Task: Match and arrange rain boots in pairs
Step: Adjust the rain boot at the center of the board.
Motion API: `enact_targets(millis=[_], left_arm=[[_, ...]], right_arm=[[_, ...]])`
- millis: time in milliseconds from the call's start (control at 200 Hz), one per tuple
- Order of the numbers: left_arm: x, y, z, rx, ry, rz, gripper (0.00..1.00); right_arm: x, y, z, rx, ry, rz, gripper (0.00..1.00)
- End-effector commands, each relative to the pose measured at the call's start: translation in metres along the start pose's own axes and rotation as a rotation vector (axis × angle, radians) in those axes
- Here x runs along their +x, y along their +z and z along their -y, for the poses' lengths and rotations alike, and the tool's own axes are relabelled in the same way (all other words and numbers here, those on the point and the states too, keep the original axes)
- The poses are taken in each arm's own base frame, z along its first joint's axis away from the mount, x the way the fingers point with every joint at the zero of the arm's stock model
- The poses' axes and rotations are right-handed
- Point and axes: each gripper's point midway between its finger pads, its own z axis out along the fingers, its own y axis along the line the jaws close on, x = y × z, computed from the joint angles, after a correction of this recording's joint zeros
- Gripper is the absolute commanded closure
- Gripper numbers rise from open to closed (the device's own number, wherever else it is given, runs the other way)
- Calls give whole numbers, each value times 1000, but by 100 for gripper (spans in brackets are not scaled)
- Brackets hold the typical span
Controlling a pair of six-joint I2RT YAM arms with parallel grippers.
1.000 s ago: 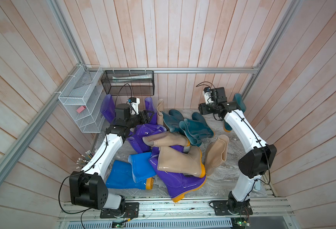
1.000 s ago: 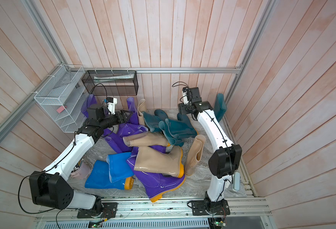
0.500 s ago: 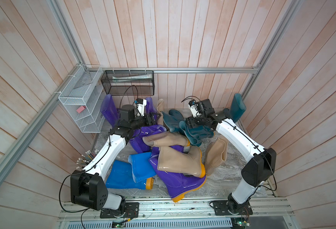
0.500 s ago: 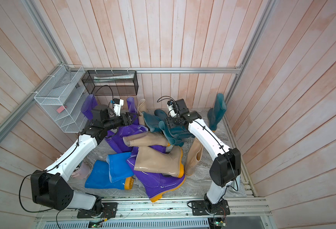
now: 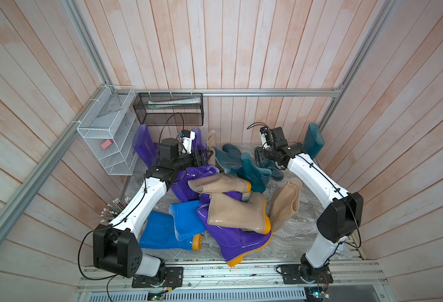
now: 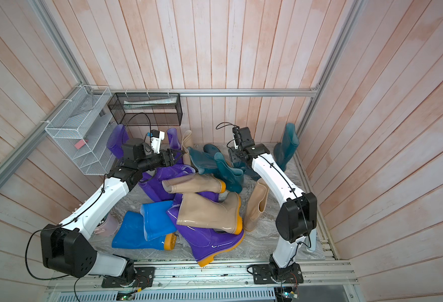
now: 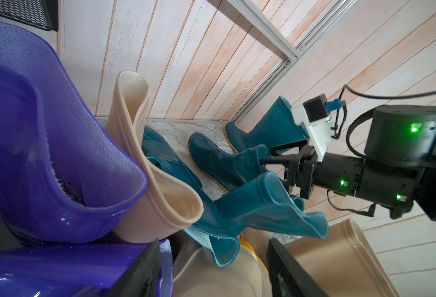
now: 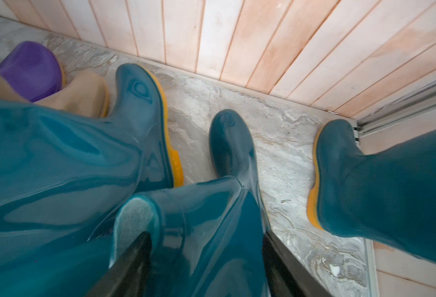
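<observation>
Rain boots lie heaped on the marble floor: purple (image 5: 236,243), bright blue (image 5: 168,232), beige (image 5: 236,214) and dark teal (image 5: 228,159). One teal boot (image 5: 313,141) stands upright in the back right corner. My right gripper (image 5: 261,159) is open. Its jaws straddle the shaft of a lying teal boot (image 8: 206,218), and I cannot tell whether they press on it. My left gripper (image 7: 211,272) is open and empty. It hovers over a beige boot (image 7: 211,257) beside the upright beige boot (image 7: 134,154) and the purple boot (image 7: 57,154) at the back.
A white wire shelf (image 5: 105,141) holding a pink block (image 5: 107,143) hangs on the left wall. A black mesh basket (image 5: 168,109) hangs on the back wall. A cup of pens (image 5: 115,209) stands by the left arm. Bare floor (image 5: 293,235) shows at the front right.
My right gripper has come down a little at the lying teal boots. My left gripper has reached a little further right.
</observation>
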Motion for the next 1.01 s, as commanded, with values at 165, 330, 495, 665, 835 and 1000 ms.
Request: enact_targets(millis=[165,330,495,665,835,1000], left_arm=[[-3,-4,3,-8,28,9,32],[-1,-2,1,-14,29,3,32],[-1,-2,2,-8,27,0,32],[0,-1,8,28,17,-4,32],[8,2,33,139,27,-34,31],[19,8,51,188,49,-64,31]], right_arm=[[-26,17,73,49,117,16,30],[-50,5,75,-26,139,63,30],[-66,-21,74,-59,138,119,25],[-70,-56,81,-40,101,196,13],[-34,-65,91,19,64,175,5],[-5,-60,98,-6,81,143,2]])
